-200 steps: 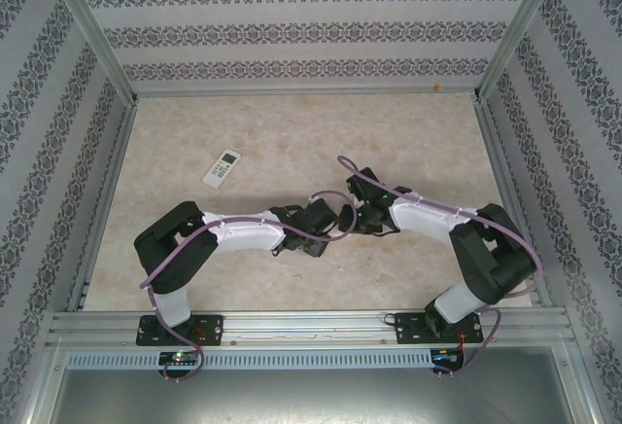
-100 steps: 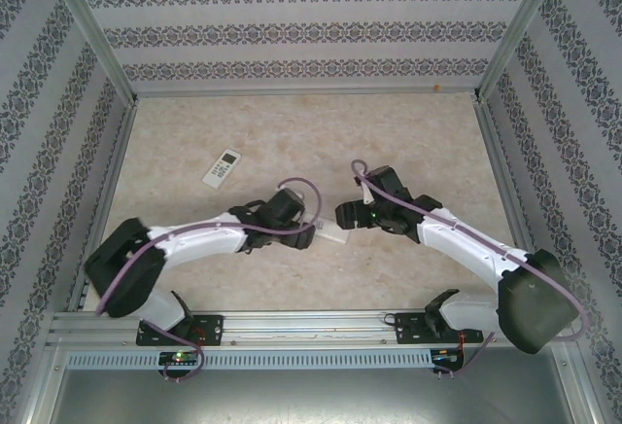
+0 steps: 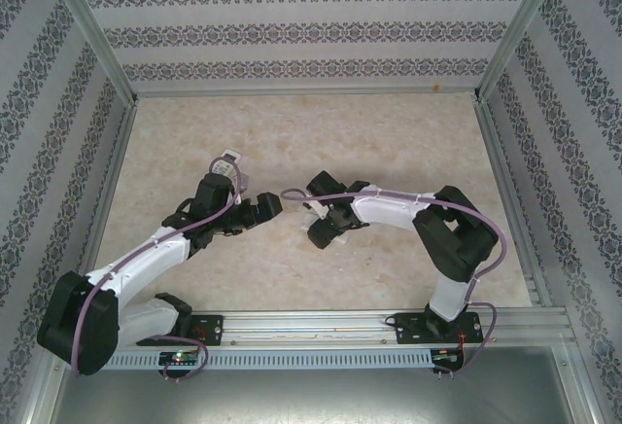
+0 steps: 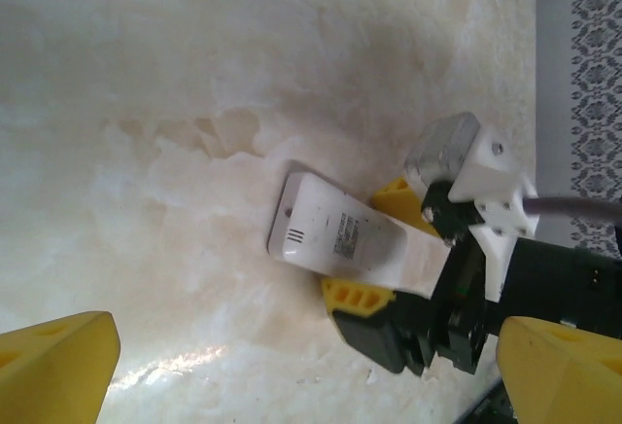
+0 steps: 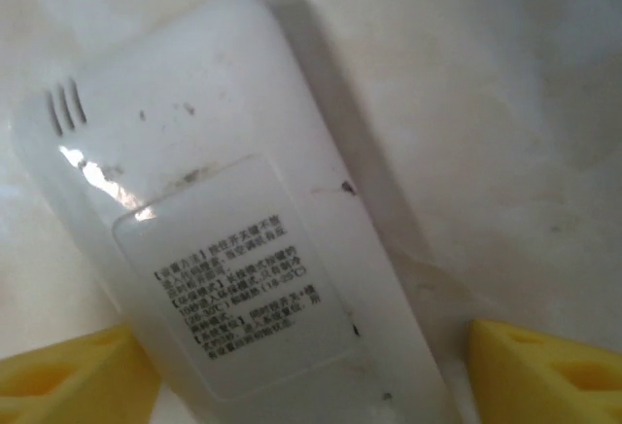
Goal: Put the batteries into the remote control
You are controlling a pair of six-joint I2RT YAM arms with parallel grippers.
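Note:
A white remote control (image 5: 224,249) lies back side up, its printed label showing, between the yellow fingers of my right gripper (image 5: 311,385), which is still open and closing on its lower part. In the left wrist view the same remote (image 4: 321,229) juts out of the right gripper (image 4: 362,242) on the table. My left gripper (image 4: 311,390) is open wide with nothing between its fingers, a short way from the remote's free end. From above, the left gripper (image 3: 270,206) faces the right gripper (image 3: 316,218) mid-table. The batteries are out of view.
A second white remote (image 3: 225,159) lies face up at the back left, partly covered by my left arm. Metal frame rails and patterned walls close in the marble-look table (image 3: 389,132) on three sides.
My left arm has swung left and back, pulling its gripper away from the centre. My right gripper has opened wider and now has the white remote between its fingers.

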